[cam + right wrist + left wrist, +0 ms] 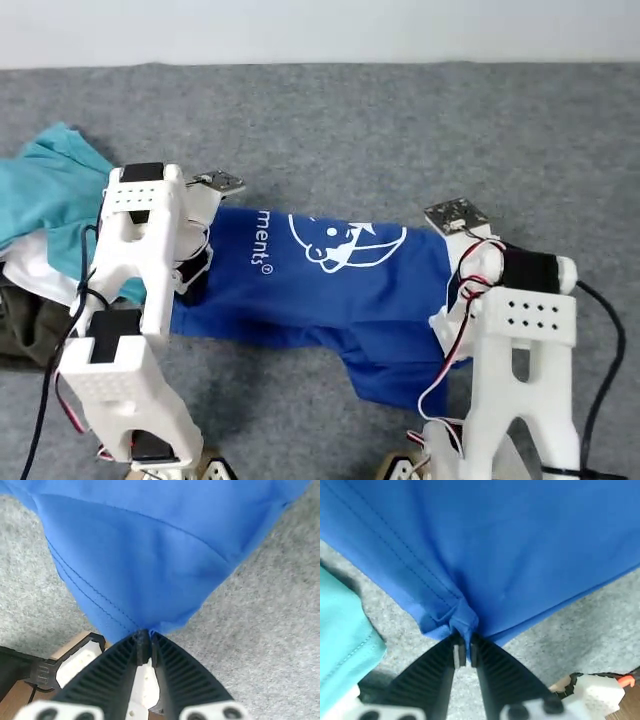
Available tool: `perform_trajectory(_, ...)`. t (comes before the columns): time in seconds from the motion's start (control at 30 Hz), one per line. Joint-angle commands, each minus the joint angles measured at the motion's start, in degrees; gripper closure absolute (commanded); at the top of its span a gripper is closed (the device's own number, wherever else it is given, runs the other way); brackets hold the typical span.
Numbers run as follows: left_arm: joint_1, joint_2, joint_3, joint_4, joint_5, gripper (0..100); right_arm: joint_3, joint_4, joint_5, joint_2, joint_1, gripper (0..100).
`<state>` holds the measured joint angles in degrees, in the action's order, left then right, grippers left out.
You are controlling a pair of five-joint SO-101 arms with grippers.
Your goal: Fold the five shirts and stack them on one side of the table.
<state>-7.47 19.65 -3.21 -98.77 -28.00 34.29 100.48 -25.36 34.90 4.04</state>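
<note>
A blue shirt [330, 290] with a white print lies spread across the middle of the grey table, one sleeve trailing toward the front. My left gripper [192, 268] is at its left edge, shut on a bunched corner of the blue shirt [510, 545]; the black fingers [440, 672] pinch the hem in the left wrist view, where the left gripper [463, 652] sits just above the carpet. My right gripper [455, 300] is at the shirt's right edge. In the right wrist view the right gripper [143, 650] is shut on a fold of the blue shirt [150, 565].
A loose pile lies at the table's left: a teal shirt [40, 190], a white one [35, 265] and a dark olive one [30, 325]. The teal shirt [340, 645] lies close beside my left gripper. Grey carpet [400, 130] stretches behind the blue shirt.
</note>
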Motion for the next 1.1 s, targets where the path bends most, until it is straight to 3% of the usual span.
perform_trajectory(0.0, -0.35, -1.76, -0.04, -1.58, -0.62, 99, 0.18, 2.33, -0.53, 1.98, 0.31, 99.0)
perform_trajectory(0.4, -0.44, -2.02, -0.04, -1.58, -0.70, 99, 3.87, 1.89, -0.53, 1.89, -0.04, 98.0)
perform_trajectory(0.67, -0.44, -2.02, 0.04, -1.76, -0.53, 87, 3.25, 2.24, 1.58, 1.89, 4.00, 68.0)
perform_trajectory(0.87, -0.44, -3.16, 0.13, -1.76, -0.44, 87, 2.90, 1.63, 1.49, 1.71, 3.91, 68.1)
perform_trajectory(1.07, -0.44, -12.75, 0.22, -1.76, -0.44, 87, -2.02, -1.71, 1.58, 1.36, 3.91, 68.2)
